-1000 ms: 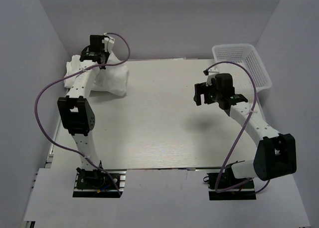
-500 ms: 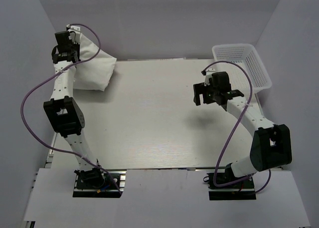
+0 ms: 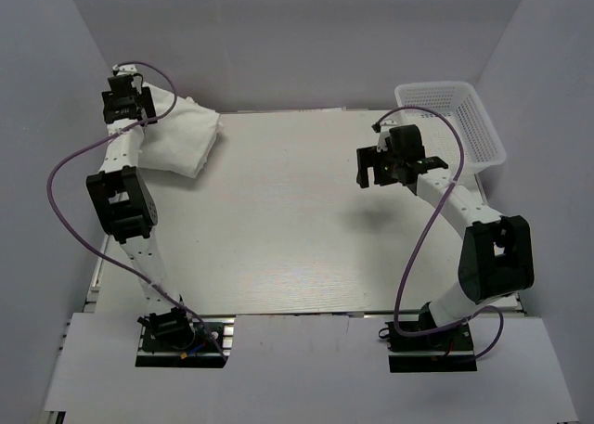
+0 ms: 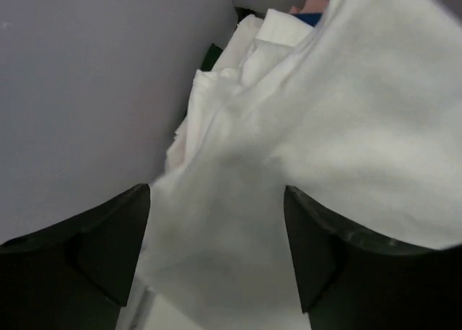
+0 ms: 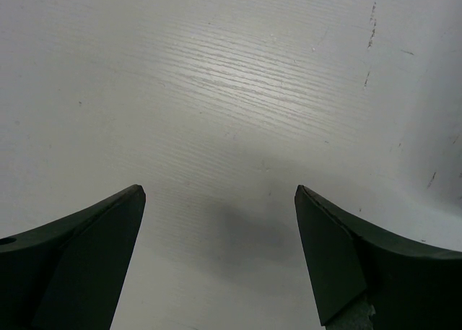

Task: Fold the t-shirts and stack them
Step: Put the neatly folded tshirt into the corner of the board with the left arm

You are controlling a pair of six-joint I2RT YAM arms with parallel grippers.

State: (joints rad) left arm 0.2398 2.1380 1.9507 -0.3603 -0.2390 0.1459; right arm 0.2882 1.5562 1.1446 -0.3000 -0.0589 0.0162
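Note:
A heap of white t-shirts (image 3: 186, 132) lies in the table's far left corner against the wall. My left gripper (image 3: 123, 104) hovers over the heap's left end. In the left wrist view its jaws stand wide apart, and rumpled white cloth (image 4: 346, 128) fills the space beyond the gripper (image 4: 216, 200), gripped by neither finger. A scrap of pink and blue print (image 4: 310, 9) peeks out at the top of the heap. My right gripper (image 3: 371, 169) hangs open above the bare table right of centre, with nothing between its fingers (image 5: 86, 250).
A white plastic mesh basket (image 3: 452, 118) stands at the far right corner. The grey side wall (image 4: 86, 92) is close on the left of the left gripper. The white table top (image 5: 238, 92) spreads under the right gripper.
The left gripper swung from the heap's top toward the back-left wall, dragging cloth with it, then opened; the cloth has settled lower onto the heap. The right arm barely shifted.

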